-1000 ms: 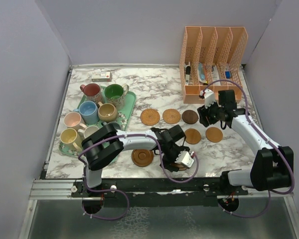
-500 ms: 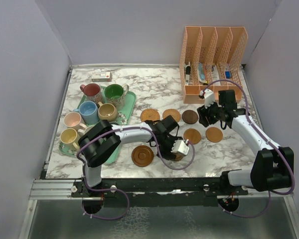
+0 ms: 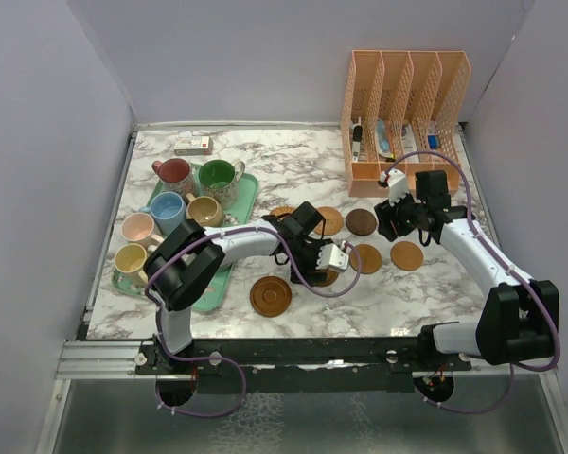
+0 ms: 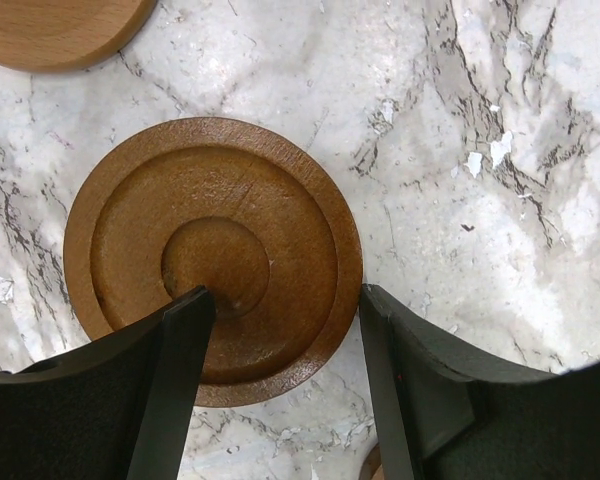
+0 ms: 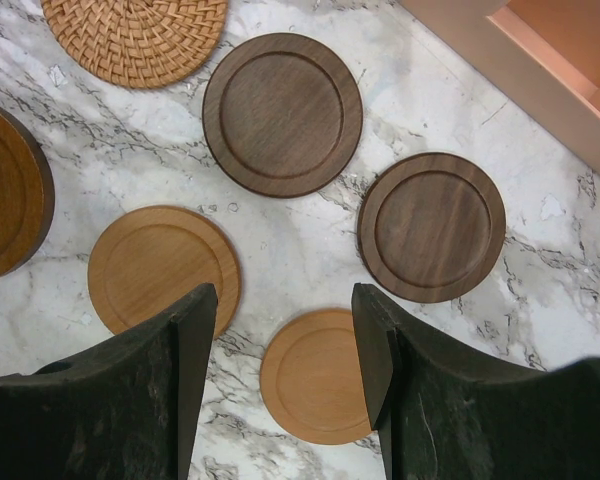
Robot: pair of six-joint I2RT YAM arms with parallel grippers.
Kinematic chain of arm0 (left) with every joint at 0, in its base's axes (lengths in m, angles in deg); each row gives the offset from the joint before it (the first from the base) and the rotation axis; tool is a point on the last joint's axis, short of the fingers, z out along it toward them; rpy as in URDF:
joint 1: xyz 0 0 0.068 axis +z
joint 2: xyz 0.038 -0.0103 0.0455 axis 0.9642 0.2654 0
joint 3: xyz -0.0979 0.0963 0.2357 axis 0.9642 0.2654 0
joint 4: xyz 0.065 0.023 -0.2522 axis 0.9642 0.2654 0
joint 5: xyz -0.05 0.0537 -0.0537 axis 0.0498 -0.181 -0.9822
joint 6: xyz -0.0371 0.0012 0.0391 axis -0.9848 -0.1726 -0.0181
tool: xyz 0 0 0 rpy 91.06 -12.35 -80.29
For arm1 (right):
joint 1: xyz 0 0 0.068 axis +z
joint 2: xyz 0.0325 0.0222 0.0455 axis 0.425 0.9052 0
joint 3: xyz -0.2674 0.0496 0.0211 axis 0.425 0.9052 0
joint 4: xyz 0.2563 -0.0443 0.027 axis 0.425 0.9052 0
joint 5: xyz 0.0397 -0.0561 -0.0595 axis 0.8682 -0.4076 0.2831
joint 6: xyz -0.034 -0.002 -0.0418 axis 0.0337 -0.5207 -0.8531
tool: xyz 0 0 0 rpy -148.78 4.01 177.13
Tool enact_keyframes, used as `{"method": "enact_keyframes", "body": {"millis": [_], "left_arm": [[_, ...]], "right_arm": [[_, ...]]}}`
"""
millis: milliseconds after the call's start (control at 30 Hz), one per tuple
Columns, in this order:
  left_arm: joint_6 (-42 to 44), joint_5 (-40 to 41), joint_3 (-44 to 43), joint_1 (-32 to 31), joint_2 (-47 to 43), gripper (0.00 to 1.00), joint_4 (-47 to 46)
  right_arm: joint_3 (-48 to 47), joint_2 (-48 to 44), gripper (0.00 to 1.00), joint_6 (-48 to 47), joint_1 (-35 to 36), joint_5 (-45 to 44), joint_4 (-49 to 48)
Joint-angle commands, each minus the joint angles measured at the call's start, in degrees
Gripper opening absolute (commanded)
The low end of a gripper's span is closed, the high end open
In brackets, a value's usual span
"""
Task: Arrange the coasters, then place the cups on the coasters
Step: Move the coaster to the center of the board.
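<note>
Marble table [image 3: 293, 161], coasters [image 3: 271, 296], green tray [image 3: 248, 193], orange rack [image 3: 407, 104]

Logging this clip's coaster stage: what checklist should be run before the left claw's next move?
1. Left claw above the brown ringed coaster: ok.
2. Grip on it: cannot tell; the jaws span only centre to rim.
3. Right claw open, holding nothing: ok.
4. Coasters all arranged: not ok; another coaster lies apart, nearer the arms.
5. Cups on coasters: not ok; they stand at the tray.
</note>
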Motion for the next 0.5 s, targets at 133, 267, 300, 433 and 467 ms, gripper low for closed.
{"method": "enact_keyframes", "body": {"millis": [133,267,300,433,467], "left_arm": [[-2.94,1.33,-3.69,0.07,3.47,0.63,-1.87],[-3.76,1.25,-5.45,-0.40,4.84,0.63,-1.88],[-3.72,1.18,-5.58,-0.57,4.95,0.63,-1.90],[-3.79,0.81,-5.42,-1.11,5.13,0.63,-1.86],[-3.88,0.81,-5.48,-1.24,5.24,0.63,-1.91]], "right_arm": [[0.55,-1.17,0.57,-0.88,-0.27,1.25,-0.26],[0.53,-1.32,0.57,-1.09,-0.23,1.29,-0.17],[0.57,-1.37,0.57,-1.10,-0.24,1.22,-0.14],[0.73,-1.85,0.57,-1.12,-0.29,0.96,-0.25],[0.73,-1.92,0.57,-1.07,-0.23,0.94,-0.26]]}}
